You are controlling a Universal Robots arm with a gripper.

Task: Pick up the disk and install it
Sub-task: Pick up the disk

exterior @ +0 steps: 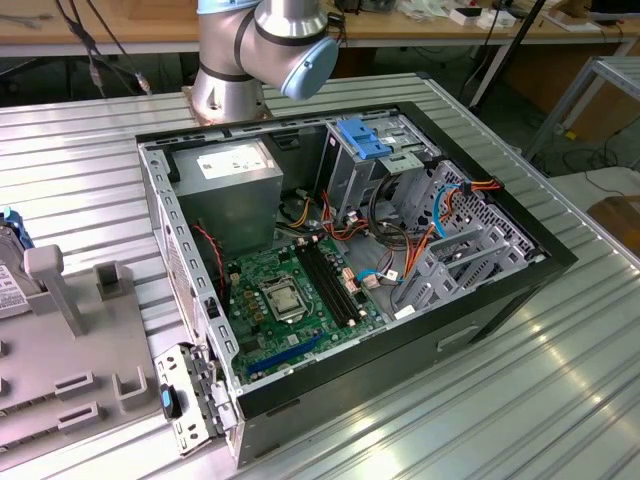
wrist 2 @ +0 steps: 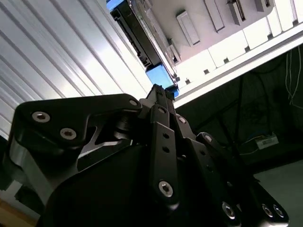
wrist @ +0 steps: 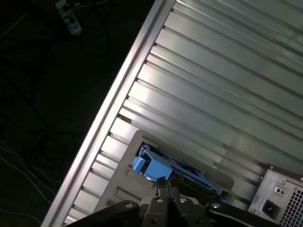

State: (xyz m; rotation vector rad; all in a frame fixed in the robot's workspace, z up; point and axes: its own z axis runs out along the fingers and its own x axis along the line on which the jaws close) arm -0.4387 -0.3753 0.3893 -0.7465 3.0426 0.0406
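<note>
1. The gripper [wrist: 162, 181] is seen in both wrist views with its black fingers drawn together to a narrow tip, nothing clamped between them.
2. In the second wrist view the gripper tip [wrist 2: 162, 91] is set just in front of the blue carrier end of the disk [wrist 2: 136, 37]; whether the two touch cannot be told.
3. In the first wrist view the disk [wrist: 152, 164] is seated on a grey fixture [wrist: 122, 185], its blue carrier nearest the fingertips.
4. In the exterior view the disk [exterior: 8, 272] is found at the far left edge of the frame, on the grey fixture [exterior: 90, 370], well apart from the computer case [exterior: 545, 255].
5. The case is laid open on the ribbed metal table [exterior: 500, 400], filling the middle of the frame, with the motherboard [exterior: 290, 290], power supply [exterior: 235, 185] and blue slatted bracket [exterior: 362, 138] exposed.
6. The arm's base [exterior: 250, 50] is mounted at the top of the frame, behind the case.
</note>
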